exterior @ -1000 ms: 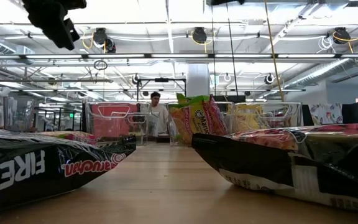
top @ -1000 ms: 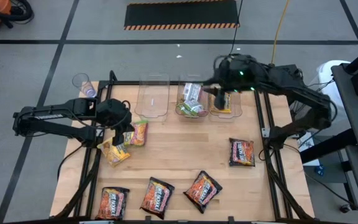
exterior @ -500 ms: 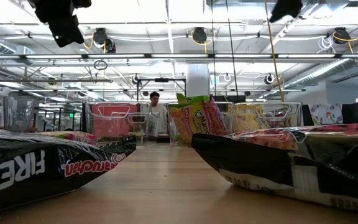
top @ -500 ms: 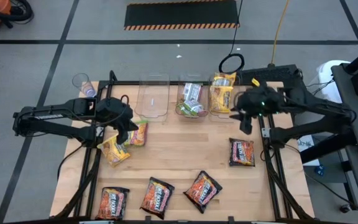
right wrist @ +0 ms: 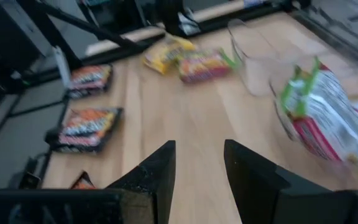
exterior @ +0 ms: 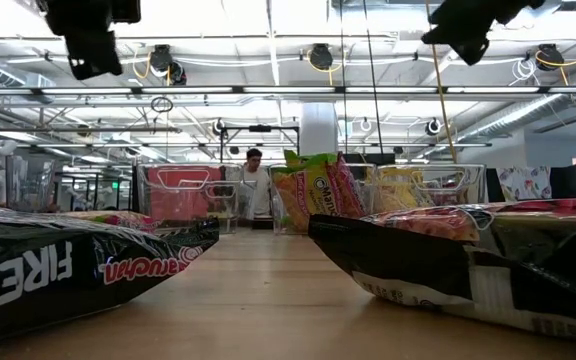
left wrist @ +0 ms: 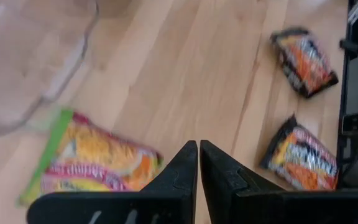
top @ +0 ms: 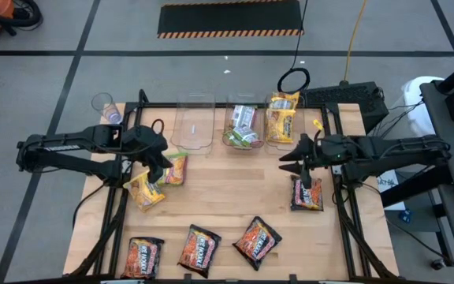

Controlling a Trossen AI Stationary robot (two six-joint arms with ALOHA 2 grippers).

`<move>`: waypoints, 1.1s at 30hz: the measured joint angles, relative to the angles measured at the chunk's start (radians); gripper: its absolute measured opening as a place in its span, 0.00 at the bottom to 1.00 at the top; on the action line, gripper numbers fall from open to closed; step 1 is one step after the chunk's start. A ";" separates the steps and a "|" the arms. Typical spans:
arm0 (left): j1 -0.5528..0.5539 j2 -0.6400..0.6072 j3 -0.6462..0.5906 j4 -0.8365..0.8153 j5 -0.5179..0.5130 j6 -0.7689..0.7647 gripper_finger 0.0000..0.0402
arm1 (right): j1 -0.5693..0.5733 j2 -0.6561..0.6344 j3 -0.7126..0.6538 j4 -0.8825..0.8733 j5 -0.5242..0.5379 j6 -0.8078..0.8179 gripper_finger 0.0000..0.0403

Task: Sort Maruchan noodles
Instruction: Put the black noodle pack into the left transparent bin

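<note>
My left gripper (top: 161, 162) hangs shut and empty above the table's left part, over a green-edged Maruchan packet (top: 176, 167) (left wrist: 92, 163) lying flat beside a yellow one (top: 144, 192). My right gripper (top: 292, 156) (right wrist: 197, 149) is open and empty above the right part, just beyond a dark packet (top: 307, 193). Three dark packets (top: 199, 248) lie flat along the near edge. At the far edge the middle clear bin holds green packets (top: 243, 126) and the right bin a yellow one (top: 282, 118). In the low view both grippers (exterior: 88, 40) (exterior: 463, 30) hang high above the table.
An empty clear bin (top: 194, 122) stands left of the two filled ones at the far edge. A black frame (top: 339, 170) runs along the table's right side near my right arm. Bare wood lies in the table's middle (top: 235, 185). A person stands in the room behind (exterior: 254, 180).
My right gripper has drawn back from above the right bin toward the table's near and right edges and sunk, staying open; two yellow packets lie in that bin. My left gripper has rolled about its own axis in place, still shut.
</note>
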 joint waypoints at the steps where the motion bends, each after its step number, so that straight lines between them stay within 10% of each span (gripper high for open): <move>1: -0.007 0.000 0.000 -0.022 0.001 -0.011 0.06 | 0.006 0.000 -0.010 0.029 0.000 0.000 0.32; 13: -0.081 0.025 0.000 -0.133 -0.014 -0.112 0.06 | 0.018 0.003 -0.020 0.160 0.003 -0.013 0.32; 27: -0.290 0.308 0.000 -0.131 -0.161 0.173 0.06 | 0.017 0.003 -0.020 0.159 0.004 -0.028 0.32; 33: -0.348 0.364 0.000 -0.167 -0.041 0.142 0.06 | 0.017 0.003 -0.020 0.159 0.004 -0.033 0.32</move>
